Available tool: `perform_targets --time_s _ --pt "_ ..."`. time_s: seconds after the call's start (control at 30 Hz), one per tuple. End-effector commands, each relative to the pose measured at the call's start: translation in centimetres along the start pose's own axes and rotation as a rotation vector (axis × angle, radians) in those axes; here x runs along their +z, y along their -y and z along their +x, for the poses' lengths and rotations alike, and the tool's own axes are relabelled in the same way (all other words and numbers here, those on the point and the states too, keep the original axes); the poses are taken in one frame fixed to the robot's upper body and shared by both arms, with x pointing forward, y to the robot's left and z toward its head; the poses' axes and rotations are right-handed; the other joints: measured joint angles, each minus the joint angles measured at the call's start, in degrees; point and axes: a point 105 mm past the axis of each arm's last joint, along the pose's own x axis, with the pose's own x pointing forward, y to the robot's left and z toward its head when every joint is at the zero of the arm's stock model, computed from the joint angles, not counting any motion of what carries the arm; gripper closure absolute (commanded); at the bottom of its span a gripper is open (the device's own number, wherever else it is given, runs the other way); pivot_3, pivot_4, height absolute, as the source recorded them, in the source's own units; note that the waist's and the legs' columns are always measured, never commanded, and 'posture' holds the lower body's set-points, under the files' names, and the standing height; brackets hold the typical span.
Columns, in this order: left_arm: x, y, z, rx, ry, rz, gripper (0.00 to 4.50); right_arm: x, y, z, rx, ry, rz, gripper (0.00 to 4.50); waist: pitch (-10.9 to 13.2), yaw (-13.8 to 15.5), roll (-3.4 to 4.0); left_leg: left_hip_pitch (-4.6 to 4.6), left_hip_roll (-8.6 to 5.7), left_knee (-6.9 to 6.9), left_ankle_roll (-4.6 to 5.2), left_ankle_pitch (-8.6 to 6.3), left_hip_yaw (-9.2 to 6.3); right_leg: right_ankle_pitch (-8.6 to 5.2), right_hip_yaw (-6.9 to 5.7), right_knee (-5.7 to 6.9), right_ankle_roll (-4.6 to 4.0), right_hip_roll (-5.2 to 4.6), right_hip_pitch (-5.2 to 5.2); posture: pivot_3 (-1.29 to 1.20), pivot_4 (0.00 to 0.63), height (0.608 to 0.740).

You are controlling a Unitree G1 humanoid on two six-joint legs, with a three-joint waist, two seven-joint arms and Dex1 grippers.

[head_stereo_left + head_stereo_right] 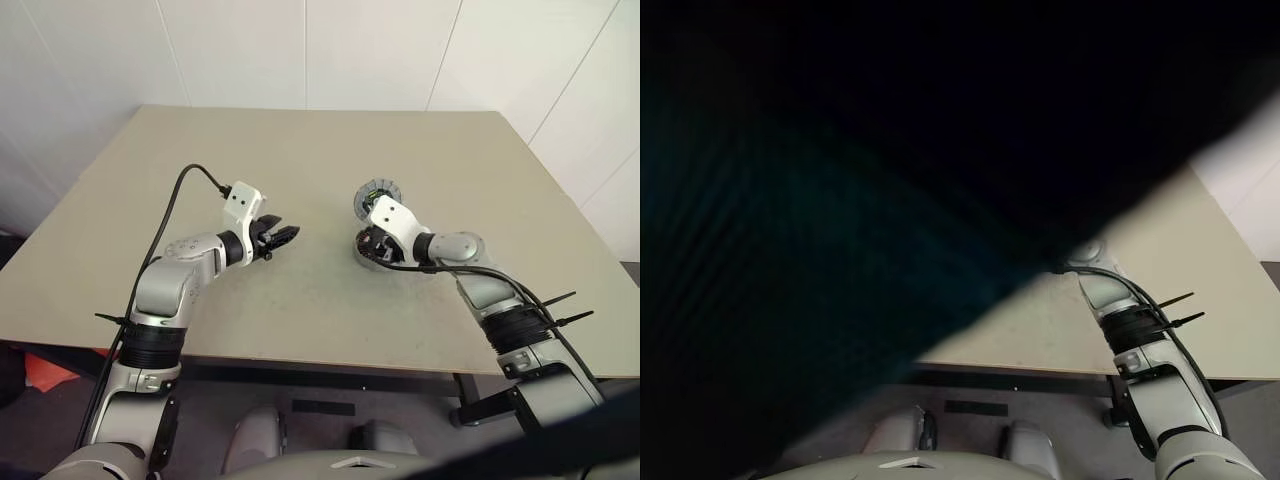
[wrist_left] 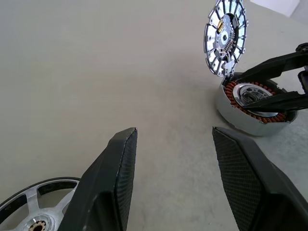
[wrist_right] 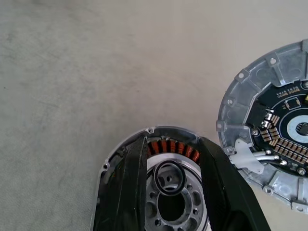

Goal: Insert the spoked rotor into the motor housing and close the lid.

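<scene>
The motor housing sits on the table with its copper-red windings showing. Its lid stands swung up at the far edge, inner face with circuit board exposed. My right gripper hangs low over the housing's mouth, fingers apart on either side of the silvery centre, where a small dark ring lies untouched. My left gripper is open with bare table between its fingers. The spoked rotor shows beside one left finger, partly hidden behind it, outside the gap.
The beige table stretches bare around both arms, with white walls behind it. Its right edge runs close to my right arm. The left gripper floats to the left of the housing and lid.
</scene>
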Motion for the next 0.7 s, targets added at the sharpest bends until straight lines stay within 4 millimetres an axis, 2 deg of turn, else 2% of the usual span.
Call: perform_targets --time_s 0.03,0.7 --pt "1.3 0.3 -0.5 -0.001 0.043 0.028 1.88 1.1 0.9 0.0 -0.028 0.026 -0.041 2.69 0.0 0.0 0.0 0.0 0.0 0.0 0.0 0.0 0.0 0.0 0.0 -0.01 0.0 0.0 0.0 0.0 0.0 0.74" --pt "0.8 0.0 0.0 0.0 0.014 0.037 1.88 -1.2 2.0 -1.5 -0.087 -0.046 -0.015 2.69 0.0 0.1 -0.01 0.0 0.0 0.01 0.01 0.01 0.01 0.0 0.0 -0.01 0.0 0.0 0.02 0.0 0.0 0.74"
